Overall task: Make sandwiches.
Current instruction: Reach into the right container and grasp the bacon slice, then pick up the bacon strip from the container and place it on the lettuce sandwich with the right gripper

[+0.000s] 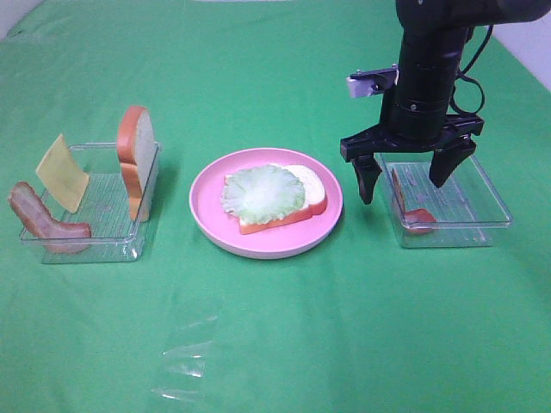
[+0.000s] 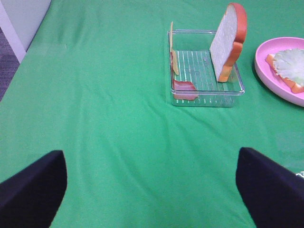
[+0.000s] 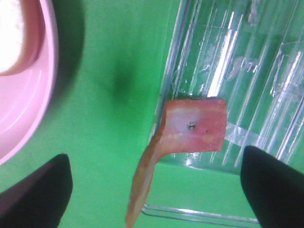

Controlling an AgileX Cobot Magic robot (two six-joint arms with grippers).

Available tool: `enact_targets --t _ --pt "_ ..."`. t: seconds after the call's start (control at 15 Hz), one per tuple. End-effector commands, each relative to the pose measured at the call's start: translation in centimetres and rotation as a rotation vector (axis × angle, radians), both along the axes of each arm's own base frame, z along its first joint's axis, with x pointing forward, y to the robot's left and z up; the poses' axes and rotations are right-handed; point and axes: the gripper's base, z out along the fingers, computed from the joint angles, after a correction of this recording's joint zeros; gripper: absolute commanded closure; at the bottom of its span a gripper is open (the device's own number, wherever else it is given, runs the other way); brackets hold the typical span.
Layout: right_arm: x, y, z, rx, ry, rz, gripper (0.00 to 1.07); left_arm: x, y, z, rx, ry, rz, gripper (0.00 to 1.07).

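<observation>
Sandwich half-built: a toy white bread slice with orange-brown crust (image 1: 314, 185), topped by a pale green lettuce leaf (image 1: 261, 191), lies on the round pink plate (image 1: 207, 215) on a green cloth (image 1: 344, 327). Seen from the high camera, a clear rectangular plastic tray (image 1: 486, 215) stands just right of the plate. The right gripper (image 1: 406, 172) hangs over this tray with its black fingers spread wide and empty, on either side of a reddish-brown bacon strip (image 3: 192, 126) that leans on the wall nearest the plate. Left of the plate, a second clear tray (image 1: 103, 248) holds an upright bread slice (image 1: 136, 159), a yellow cheese square (image 1: 62, 172) and another bacon strip (image 1: 43, 224). The left gripper (image 2: 152, 190), farther from the plate than that tray, is open and holds nothing.
</observation>
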Motion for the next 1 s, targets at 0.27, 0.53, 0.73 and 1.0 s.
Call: enact_targets --t 0.27,0.53,0.73,1.0 --pt "-0.31 -0.08 0.02 -0.007 0.014 -0.011 0.59 0.03 0.0 0.08 -0.004 -0.006 0.005 0.18" --pt "-0.4 -0.01 0.02 0.0 0.023 -0.016 1.07 0.03 0.0 0.08 -0.004 -0.006 0.005 0.18" --pt "-0.35 -0.04 0.02 -0.003 0.019 -0.008 1.07 0.03 0.0 0.08 -0.004 -0.006 0.005 0.18" --pt "-0.42 -0.1 0.15 -0.01 0.035 0.024 1.07 0.03 0.0 0.08 -0.004 -0.006 0.005 0.18"
